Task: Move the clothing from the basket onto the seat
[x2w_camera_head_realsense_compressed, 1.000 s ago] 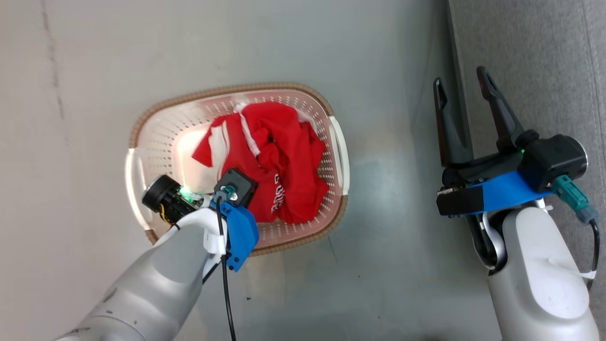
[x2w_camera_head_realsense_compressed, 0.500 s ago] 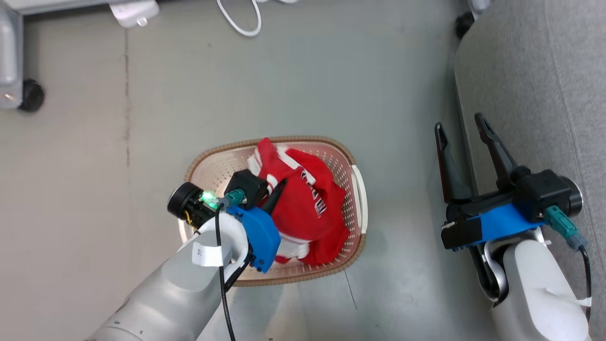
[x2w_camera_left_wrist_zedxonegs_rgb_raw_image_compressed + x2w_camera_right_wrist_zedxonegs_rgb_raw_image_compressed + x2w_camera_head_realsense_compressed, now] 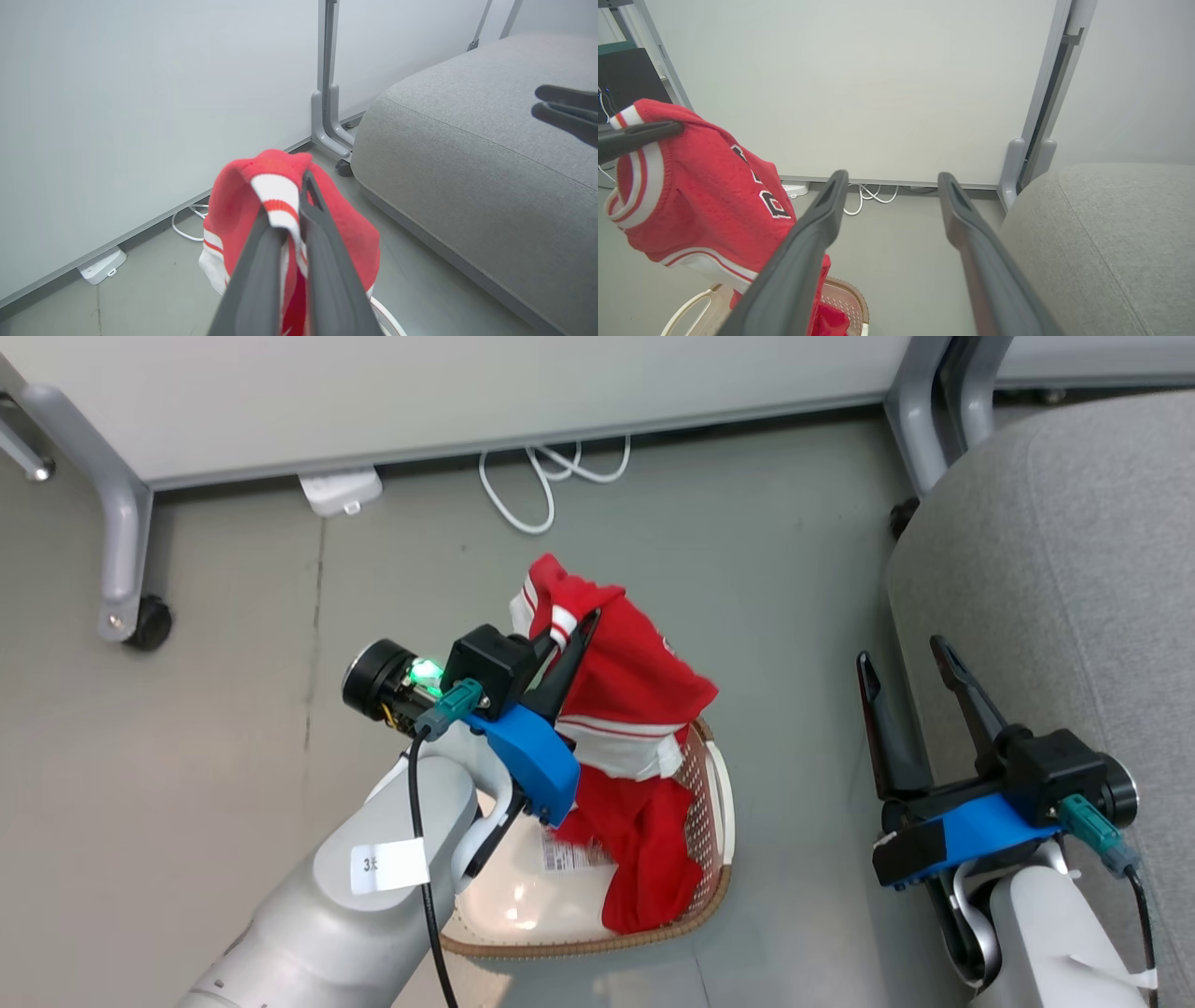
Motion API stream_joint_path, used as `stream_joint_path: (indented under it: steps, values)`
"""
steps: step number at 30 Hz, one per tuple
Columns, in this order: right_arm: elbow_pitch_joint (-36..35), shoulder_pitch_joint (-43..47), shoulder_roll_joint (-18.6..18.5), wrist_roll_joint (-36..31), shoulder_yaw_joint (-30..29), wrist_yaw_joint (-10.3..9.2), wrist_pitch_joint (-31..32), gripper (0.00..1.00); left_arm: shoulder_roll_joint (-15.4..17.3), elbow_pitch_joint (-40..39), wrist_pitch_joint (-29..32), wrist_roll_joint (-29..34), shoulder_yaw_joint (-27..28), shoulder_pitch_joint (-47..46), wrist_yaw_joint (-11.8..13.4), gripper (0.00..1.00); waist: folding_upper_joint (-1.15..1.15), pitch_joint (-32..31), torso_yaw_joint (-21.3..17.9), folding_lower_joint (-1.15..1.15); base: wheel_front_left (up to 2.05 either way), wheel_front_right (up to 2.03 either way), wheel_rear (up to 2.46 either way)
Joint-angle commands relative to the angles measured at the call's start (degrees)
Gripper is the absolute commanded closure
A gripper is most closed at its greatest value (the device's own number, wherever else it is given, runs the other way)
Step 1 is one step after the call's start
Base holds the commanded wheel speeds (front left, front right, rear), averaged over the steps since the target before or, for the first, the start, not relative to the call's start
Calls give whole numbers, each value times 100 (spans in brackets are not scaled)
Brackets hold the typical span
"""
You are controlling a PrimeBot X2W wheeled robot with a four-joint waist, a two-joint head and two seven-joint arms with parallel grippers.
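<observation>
Lifting the striped garment clear of the basket is judged to be the step in hand. The clothing is pinched at its white-and-red ribbed hem between the pressed-together fingers of the left tool. It is held above the basket, whose rim is seen at six o'clock from the grip in the head view. A lower red fold is draped down into the basket against the perforated wall on its three o'clock side. Whether that fold belongs to the same garment or to a second piece cannot be told.

For the step to be done well, the lift should be taken higher until the trailing fold is freed from the rim, so that the light basket is not dragged or tipped. Only then should the load be swung toward three o'clock, where the seat is found. A firm pinch is called for, since only a narrow band of hem is caught. The right tool is seen spread wide and empty at four o'clock in the head view, near the seat's edge, and is best held out of the swing path.

The clothing is seen as soft red knit with white panels, red-and-white stripes at the hem and dark, white-edged lettering. It hangs limp and bunched, and is expected to sag and sway when moved.
</observation>
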Motion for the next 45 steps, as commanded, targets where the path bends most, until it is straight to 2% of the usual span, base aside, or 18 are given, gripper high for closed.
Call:
stream_joint_path:
  steps: [1, 14, 32, 37, 45]
  values:
    - [22, 126, 7, 45, -16, 3, -25, 0, -1, -138, -28, 113, 144, 56, 41, 100, 0, -231, 1, 1, 0, 0, 0]
    - [150, 659, 49, 91, -109, 3, -24, 0, -191, -738, -29, 644, 924, -2, -11, 100, 0, -1051, 35, 1, 0, 0, 0]
    - [177, 1153, 77, 112, -201, 3, -24, 0, -286, -700, -29, 856, 1002, 101, -206, 100, 0, -1716, 164, 1, 0, 0, 0]
    - [110, 1072, 65, -1, -71, 3, -24, 0, -307, -672, -29, 876, 995, 113, -216, 100, 0, -1753, 181, 1, 0, 0, 0]
    - [-25, 627, -319, -134, 621, 3, -24, 0, -339, -683, -29, 931, 974, 169, -235, 100, 0, -1742, 174, 1, 0, 0, 0]
